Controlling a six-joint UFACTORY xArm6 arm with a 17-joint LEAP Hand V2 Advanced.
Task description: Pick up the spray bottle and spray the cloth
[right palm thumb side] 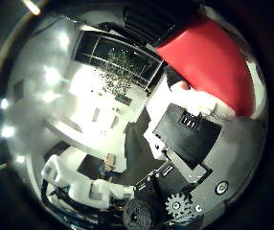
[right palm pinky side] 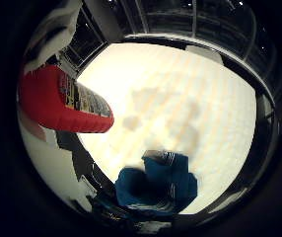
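Observation:
The red spray bottle (right palm pinky side: pixel 52 101), with a printed label on its side, is up off the white table (right palm pinky side: pixel 180 98) and close against my palm. My right hand (right palm thumb side: pixel 189 124) is shut on it: white and black fingers (right palm thumb side: pixel 194 101) curl against the red body (right palm thumb side: pixel 209 62). A crumpled blue cloth (right palm pinky side: pixel 156 190) lies on the table near its edge, below and to one side of the bottle's base. The nozzle end does not show clearly.
Soft shadows of the hand and bottle fall on the tabletop beside the cloth. Dark window frames (right palm pinky side: pixel 195 19) stand beyond the table's far edge. The thumb side view looks out at the room's windows (right palm thumb side: pixel 118 57) and ceiling lights.

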